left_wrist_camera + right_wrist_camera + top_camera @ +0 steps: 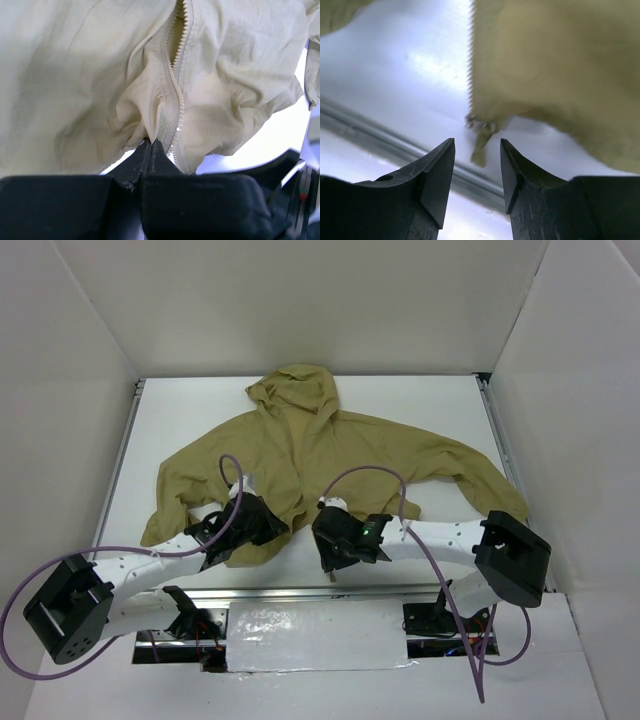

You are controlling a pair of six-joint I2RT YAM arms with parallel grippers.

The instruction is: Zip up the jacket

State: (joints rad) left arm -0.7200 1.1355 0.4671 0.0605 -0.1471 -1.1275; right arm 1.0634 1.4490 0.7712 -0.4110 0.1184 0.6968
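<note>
Fabric of the jacket (pixel 300 450) lies spread across the worktop (pixel 430 410), hood toward the far edge, hem toward the near edge. My left gripper (pixel 150 146) pinches the hem at the bottom of the zipper (pixel 175 95). My right gripper (pixel 477 145) stands spread, the zipper pull (pixel 482 136) showing between its fingers.

Left gripper (pixel 151 144) clamped, right gripper (pixel 477 146) parted
</note>
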